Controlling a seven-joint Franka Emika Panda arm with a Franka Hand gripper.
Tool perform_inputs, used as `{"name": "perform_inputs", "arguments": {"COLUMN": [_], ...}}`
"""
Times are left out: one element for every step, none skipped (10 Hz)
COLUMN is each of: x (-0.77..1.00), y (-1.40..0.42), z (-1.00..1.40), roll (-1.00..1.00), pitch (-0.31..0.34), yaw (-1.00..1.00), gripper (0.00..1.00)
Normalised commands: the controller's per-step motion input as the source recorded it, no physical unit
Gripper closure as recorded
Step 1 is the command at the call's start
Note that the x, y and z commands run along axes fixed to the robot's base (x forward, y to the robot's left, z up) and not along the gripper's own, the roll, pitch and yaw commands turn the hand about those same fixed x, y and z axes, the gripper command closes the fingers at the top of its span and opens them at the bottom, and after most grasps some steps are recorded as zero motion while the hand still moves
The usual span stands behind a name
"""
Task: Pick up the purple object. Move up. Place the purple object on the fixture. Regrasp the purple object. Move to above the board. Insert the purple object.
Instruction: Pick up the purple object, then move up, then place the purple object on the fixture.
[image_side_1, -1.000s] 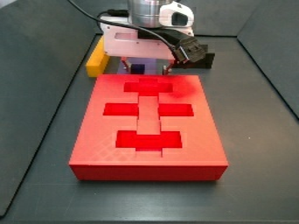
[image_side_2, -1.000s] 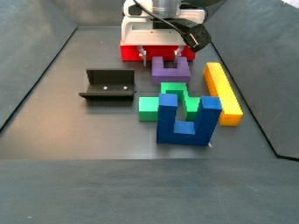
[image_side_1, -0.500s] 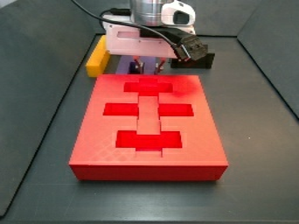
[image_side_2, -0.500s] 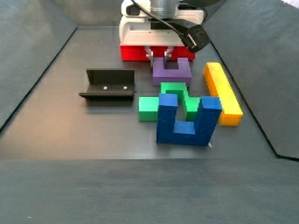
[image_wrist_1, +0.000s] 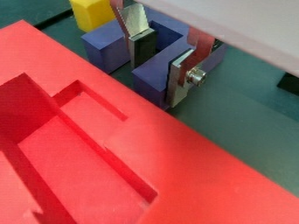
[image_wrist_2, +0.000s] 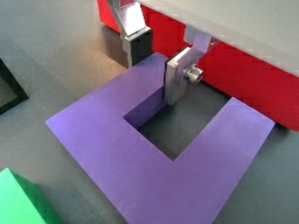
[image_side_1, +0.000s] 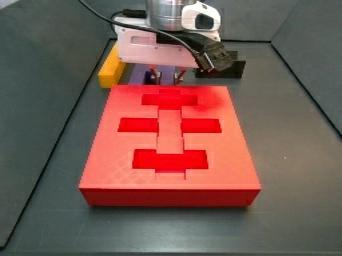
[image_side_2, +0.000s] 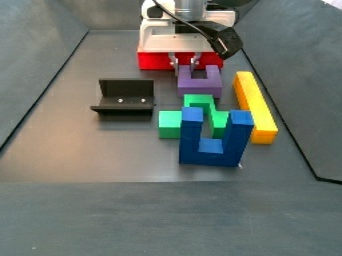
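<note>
The purple object (image_side_2: 197, 82) lies flat on the floor just behind the red board (image_side_1: 107, 160), with its prongs pointing at the board. My gripper (image_side_2: 191, 65) is down over it. In both wrist views the gripper (image_wrist_1: 160, 57) (image_wrist_2: 156, 59) has closed on one prong of the purple object (image_wrist_2: 117, 149) (image_wrist_1: 155, 83). One finger (image_wrist_2: 179, 77) stands in the U's slot and the other finger (image_wrist_2: 135, 45) stands outside the prong, both against it. The fixture (image_side_2: 123, 97) stands apart beside it, holding nothing.
A yellow bar (image_side_2: 254, 105) lies off to one side of the purple object. A green block (image_side_2: 170, 123) and a blue two-pronged piece (image_side_2: 214, 140) stand just beyond it. Dark walls enclose the floor.
The gripper has closed on the purple prong. The purple object has shifted slightly; the other pieces have not moved.
</note>
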Motion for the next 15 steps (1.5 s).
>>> {"name": "perform_inputs", "arguments": {"x": [0.0,0.0,0.0,0.0,0.0,0.0,0.0,0.01,-0.03,0.0,0.0,0.22,0.4,0.43,0.43], "y": [0.0,0.0,0.0,0.0,0.0,0.0,0.0,-0.04,-0.03,0.0,0.0,0.03,0.09,0.13,0.18], "z": [0.0,0.0,0.0,0.0,0.0,0.0,0.83,0.82,0.59,0.23,-0.04,0.49,0.73,0.61,0.65], "roll": [0.0,0.0,0.0,0.0,0.0,0.0,0.0,-0.01,-0.05,-0.11,-0.05,-0.39,-0.84,-0.95,-0.94], "pitch": [0.0,0.0,0.0,0.0,0.0,0.0,0.0,-0.003,0.029,0.018,0.0,0.0,0.0,-0.037,-0.04], "yaw": [0.0,0.0,0.0,0.0,0.0,0.0,0.0,-0.01,0.0,-0.01,0.0,0.0,-0.03,-0.11,-0.16], "gripper": [1.0,1.0,1.0,1.0,1.0,1.0,1.0,1.0,1.0,1.0,1.0,1.0,1.0,1.0,1.0]}}
